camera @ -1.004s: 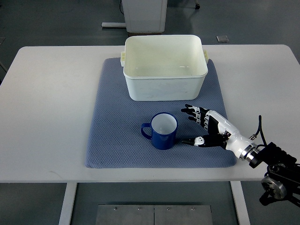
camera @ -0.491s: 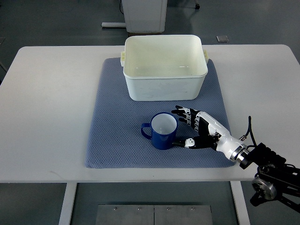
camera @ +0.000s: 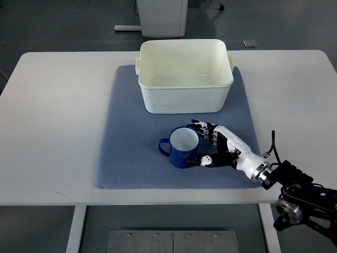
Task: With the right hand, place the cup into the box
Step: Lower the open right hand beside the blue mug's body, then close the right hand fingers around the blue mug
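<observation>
A blue cup (camera: 180, 148) with a white inside stands upright on the blue-grey mat (camera: 131, 137), its handle pointing left. Behind it sits the empty white box (camera: 184, 74). My right hand (camera: 202, 142) reaches in from the lower right and is open, its fingers (camera: 200, 126) spread around the cup's right side. The thumb (camera: 205, 159) lies at the cup's lower right, touching or nearly touching the wall. The cup rests on the mat, not lifted. The left arm is out of view.
The mat lies on a white table (camera: 52, 121) with bare surface to both sides. The table's front edge runs just below the mat. A grey floor and a white cabinet base (camera: 162, 18) lie beyond the table.
My right hand has moved left across the mat, from a short way off to right against the cup's right side. The cup and box have not moved.
</observation>
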`<state>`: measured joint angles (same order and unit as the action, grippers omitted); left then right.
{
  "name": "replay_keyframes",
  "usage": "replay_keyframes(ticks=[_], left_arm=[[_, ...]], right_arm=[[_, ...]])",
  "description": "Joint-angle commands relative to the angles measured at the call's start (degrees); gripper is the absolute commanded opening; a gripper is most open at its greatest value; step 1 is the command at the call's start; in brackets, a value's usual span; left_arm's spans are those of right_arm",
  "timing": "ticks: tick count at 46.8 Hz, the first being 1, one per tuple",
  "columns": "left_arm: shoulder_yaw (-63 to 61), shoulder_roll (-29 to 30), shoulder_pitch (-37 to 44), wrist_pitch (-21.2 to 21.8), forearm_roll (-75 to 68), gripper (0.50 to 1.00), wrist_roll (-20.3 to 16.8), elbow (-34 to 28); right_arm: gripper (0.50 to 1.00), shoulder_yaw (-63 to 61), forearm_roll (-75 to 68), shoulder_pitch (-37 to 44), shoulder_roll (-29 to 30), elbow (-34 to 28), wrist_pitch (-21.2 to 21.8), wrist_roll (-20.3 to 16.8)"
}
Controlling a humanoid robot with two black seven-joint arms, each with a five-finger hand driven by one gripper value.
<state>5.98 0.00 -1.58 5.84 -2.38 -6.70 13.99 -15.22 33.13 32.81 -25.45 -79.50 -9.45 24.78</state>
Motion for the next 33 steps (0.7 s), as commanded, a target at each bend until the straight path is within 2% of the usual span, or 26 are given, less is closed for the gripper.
replay_keyframes(ticks=[1,33], left_arm=[[0.00,0.00,0.00,0.05,-0.08,1.000,-0.07,0.07],[0.00,0.00,0.00,0.05,0.01,1.000,-0.07,0.07]], right_arm=[[1.000,0.19,0.01,0.50,0.31,0.31,-0.22,0.00],[1.000,1.86,-0.43,2.61,4.88,3.48,-1.28,-1.05]])
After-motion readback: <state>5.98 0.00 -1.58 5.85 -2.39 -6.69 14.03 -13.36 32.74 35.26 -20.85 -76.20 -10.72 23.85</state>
